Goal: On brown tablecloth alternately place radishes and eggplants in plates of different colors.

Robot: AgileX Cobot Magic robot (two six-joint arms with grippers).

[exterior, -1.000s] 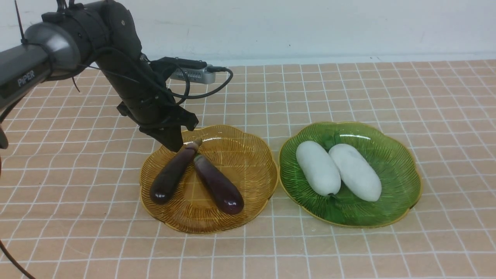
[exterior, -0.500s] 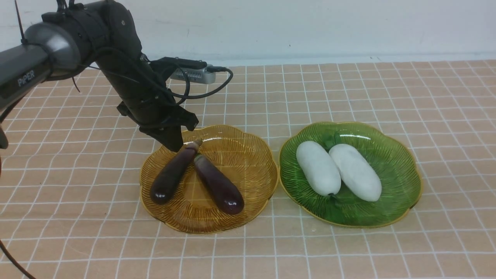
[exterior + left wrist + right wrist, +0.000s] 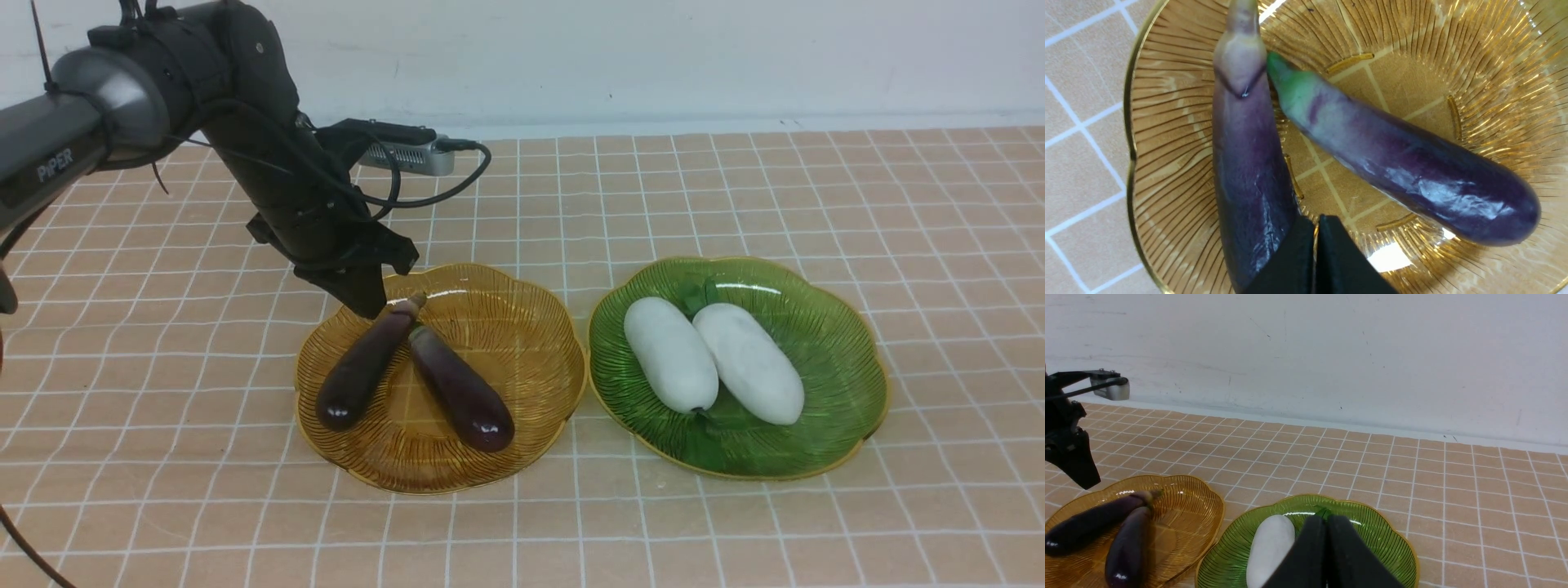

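The brown tablecloth covers the whole work area, and the two plates sit side by side near its middle: the amber plate on my left, the green plate on my right, their rims just beside each other.

Both white radishes lie in the green plate, touching along their lengths. Both eggplants lie in the amber plate in a V, their stem caps meeting at the far side and their fat ends spread toward me. So each kind has its own colour of plate, and I judge the sorting to be done.

What my coming move turns on is the left eggplant. Its long axis runs from its stem cap at the far side down to the near-left rim. My left gripper hangs directly over that line with its jaws pressed together and nothing between them. The front view puts the tips by the stem cap. The left wrist view puts them over the thick body, so I read them as raised clear of it. The safe way out is therefore straight up, not sideways.

My right gripper is also closed and empty, and it is held up short of the green plate, pointing nearly level toward it. Of the two arms, the left is nearer the eggplants.
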